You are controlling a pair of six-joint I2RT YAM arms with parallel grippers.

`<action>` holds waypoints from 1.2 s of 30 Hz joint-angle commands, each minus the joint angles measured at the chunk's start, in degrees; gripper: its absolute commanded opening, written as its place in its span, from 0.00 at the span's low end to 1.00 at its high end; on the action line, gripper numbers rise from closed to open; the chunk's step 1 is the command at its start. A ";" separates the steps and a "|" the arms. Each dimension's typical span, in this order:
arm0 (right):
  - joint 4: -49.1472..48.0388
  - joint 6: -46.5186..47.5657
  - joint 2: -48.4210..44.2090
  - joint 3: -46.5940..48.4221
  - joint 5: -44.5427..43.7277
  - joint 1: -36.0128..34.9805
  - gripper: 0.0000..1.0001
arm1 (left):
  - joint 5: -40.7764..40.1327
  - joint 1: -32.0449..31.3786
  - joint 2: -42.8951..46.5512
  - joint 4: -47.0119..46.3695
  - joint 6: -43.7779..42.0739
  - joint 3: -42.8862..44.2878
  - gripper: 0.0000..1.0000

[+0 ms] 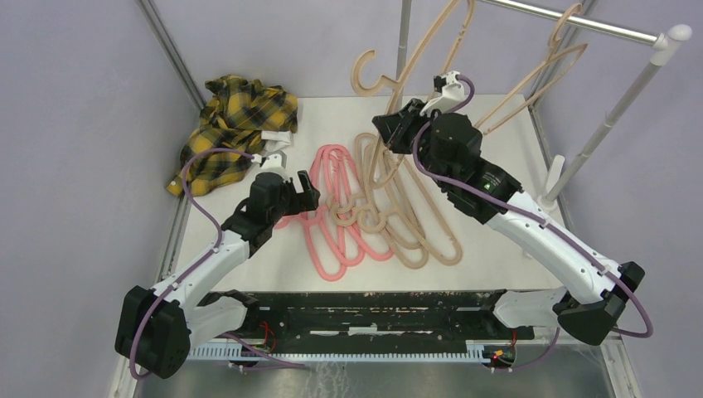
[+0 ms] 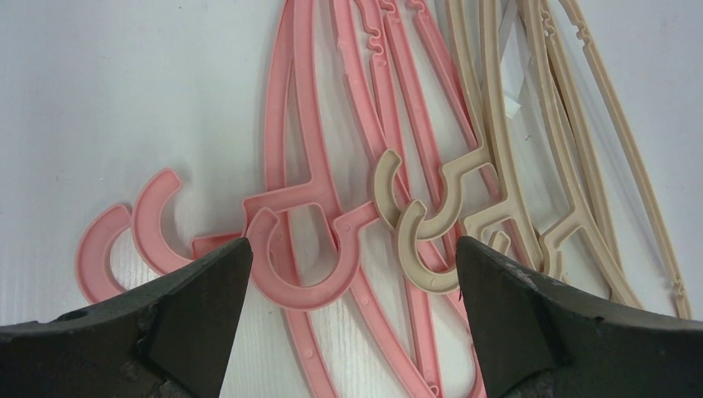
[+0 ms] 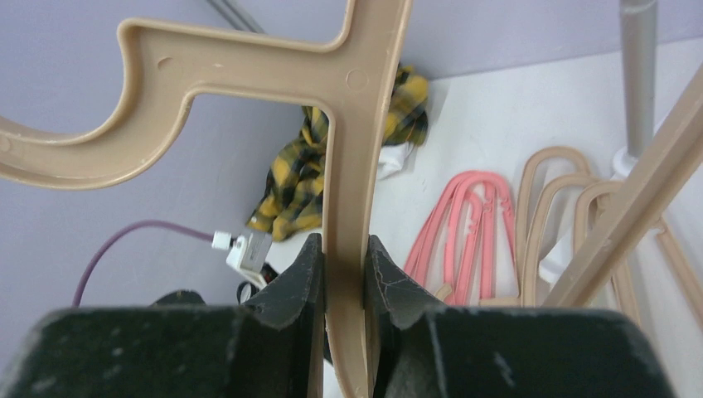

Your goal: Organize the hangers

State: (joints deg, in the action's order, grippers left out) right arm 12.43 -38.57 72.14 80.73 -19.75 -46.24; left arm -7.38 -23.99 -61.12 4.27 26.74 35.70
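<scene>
The white table point(image 1: 477, 278) is carrying a loose heap of pink hangers point(image 1: 336, 211) and beige hangers point(image 1: 406, 228) near its middle. The right gripper point(image 3: 344, 253) is pinching one raised beige hanger point(image 3: 352, 141) by its shoulder bar. The left gripper point(image 2: 352, 261) is hovering spread wide over the hooks.

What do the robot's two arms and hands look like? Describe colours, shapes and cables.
Both the left arm and right arm have white shells with black joints and bulky black base housings. A purple cable loops along each. The left hand and right hand each have two black, wedge-shaped fingers with scuffed surfaces.
</scene>
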 commanded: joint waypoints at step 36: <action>-6.65 -17.47 12.83 14.34 14.95 26.59 0.04 | -2.28 -0.02 4.41 0.71 0.97 -0.13 0.99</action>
State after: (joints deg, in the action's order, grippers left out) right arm 10.72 -53.76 84.53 90.72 -8.88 -20.91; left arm -8.03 -23.99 -58.28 5.58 26.74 35.27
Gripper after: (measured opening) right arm 0.228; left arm 0.992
